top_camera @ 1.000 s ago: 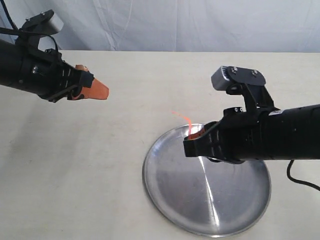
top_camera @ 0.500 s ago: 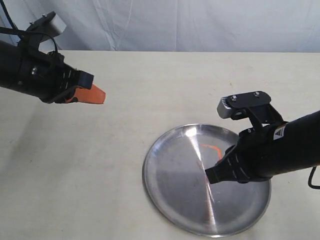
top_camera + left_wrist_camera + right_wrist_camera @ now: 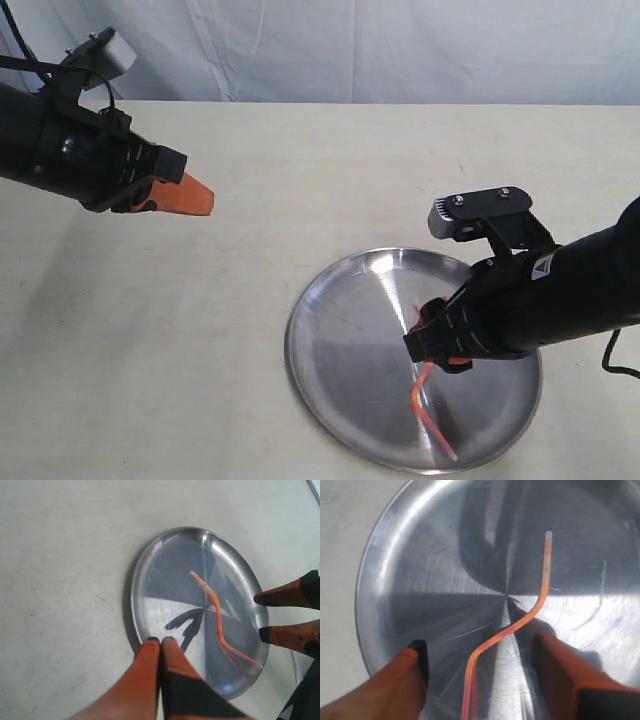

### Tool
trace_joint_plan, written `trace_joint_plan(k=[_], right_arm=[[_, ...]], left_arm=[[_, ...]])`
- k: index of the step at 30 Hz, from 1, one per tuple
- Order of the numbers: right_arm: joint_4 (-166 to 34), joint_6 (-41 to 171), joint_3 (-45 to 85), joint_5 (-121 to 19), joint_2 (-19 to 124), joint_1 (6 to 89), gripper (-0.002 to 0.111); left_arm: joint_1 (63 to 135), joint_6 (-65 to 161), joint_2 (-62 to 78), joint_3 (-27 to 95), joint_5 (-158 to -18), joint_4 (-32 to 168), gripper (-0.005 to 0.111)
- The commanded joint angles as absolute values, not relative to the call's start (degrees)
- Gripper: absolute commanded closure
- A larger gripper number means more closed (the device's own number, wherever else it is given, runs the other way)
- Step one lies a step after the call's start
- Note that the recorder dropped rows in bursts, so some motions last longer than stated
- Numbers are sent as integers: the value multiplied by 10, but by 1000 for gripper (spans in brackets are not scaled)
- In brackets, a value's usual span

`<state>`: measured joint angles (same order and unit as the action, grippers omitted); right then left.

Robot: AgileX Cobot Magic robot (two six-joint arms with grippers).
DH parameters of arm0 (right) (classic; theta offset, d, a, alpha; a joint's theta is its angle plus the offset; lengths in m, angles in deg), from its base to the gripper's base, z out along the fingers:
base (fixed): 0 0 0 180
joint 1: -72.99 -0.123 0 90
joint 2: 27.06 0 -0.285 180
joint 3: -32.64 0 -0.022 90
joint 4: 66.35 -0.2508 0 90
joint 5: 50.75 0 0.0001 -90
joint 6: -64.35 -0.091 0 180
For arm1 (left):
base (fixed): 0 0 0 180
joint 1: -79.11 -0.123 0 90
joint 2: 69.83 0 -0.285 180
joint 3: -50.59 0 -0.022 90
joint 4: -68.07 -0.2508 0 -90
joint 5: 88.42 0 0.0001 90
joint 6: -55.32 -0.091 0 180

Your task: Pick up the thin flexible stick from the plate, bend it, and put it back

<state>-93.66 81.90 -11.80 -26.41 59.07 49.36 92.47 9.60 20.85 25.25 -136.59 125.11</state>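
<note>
The thin flexible stick [image 3: 520,622] is red-orange with two bends, and it lies flat on the round steel plate [image 3: 420,555]. My right gripper [image 3: 480,647] hovers low over it, open, with one finger on each side and neither touching it. In the exterior view the stick [image 3: 421,385] shows below the right gripper [image 3: 434,340], on the near half of the plate [image 3: 340,340]. My left gripper [image 3: 190,197] is shut on nothing, high over the table to the far left. Its wrist view shows its tips [image 3: 160,640], the plate [image 3: 160,580], the stick [image 3: 218,625] and the right gripper [image 3: 260,616].
The plate sits on a pale beige table [image 3: 200,350], near its front edge. A white cloth backdrop [image 3: 400,50] hangs behind the table. The right arm's black body [image 3: 560,300] covers the plate's right side.
A second ago the right gripper held the stick above the plate's far rim. It then came down over the plate and opened, so the stick now lies on the plate. The left gripper barely moved.
</note>
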Motion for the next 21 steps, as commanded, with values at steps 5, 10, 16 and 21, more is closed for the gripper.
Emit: trace_joint_plan(k=[5,10,16,21], right_arm=[[-877,819,-69,-181,539,496,80],[-862,819,-54,-138,462,496,108],[-862,791,-54,-107,360,496,108],[-862,783,-54,-105,280,496,108]], left_arm=[[923,32,191,255,-1393,1267,107],[924,-2,135,247,-1393,1288,107],[924,-26,1,179,-1364,1311,107],[924,-24,-114,101,-1316,1313,107]])
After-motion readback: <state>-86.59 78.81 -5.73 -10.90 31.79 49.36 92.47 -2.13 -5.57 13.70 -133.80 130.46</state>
